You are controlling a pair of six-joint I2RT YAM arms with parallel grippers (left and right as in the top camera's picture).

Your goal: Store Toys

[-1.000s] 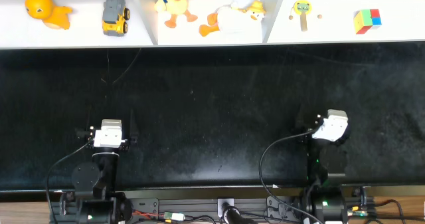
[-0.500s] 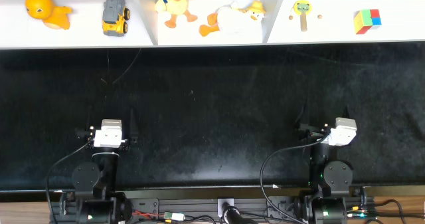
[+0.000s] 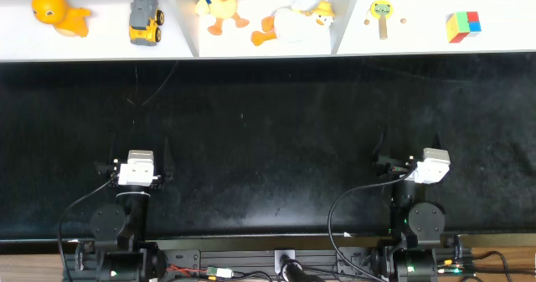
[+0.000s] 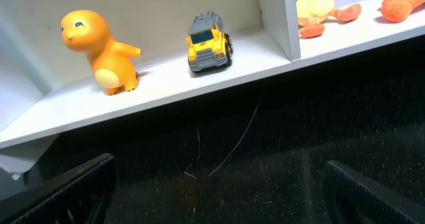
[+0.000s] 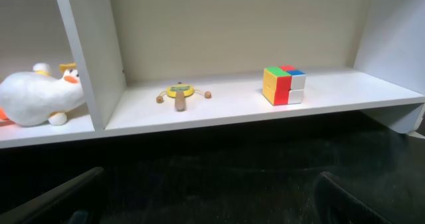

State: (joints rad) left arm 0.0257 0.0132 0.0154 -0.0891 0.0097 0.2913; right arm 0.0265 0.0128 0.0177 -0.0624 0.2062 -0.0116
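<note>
The left claw point(image 4: 219, 201) hangs released, fingers spread wide, low over the black table point(image 3: 268, 123). The right claw point(image 5: 212, 201) is released too, near its own base. Along the table's far edge, the white compartmented shelf point(image 3: 100, 46) holds the toys:
- **Left compartment:** an orange dinosaur figure point(image 4: 99, 51) and a yellow-and-grey toy truck point(image 4: 209, 43).
- **Middle compartment:** a yellow plush duck point(image 3: 221, 6) and a white plush duck point(image 5: 36, 99).
- **Right compartment:** a small wooden rattle point(image 5: 179, 95) and a multicoloured cube point(image 5: 284, 85).
</note>
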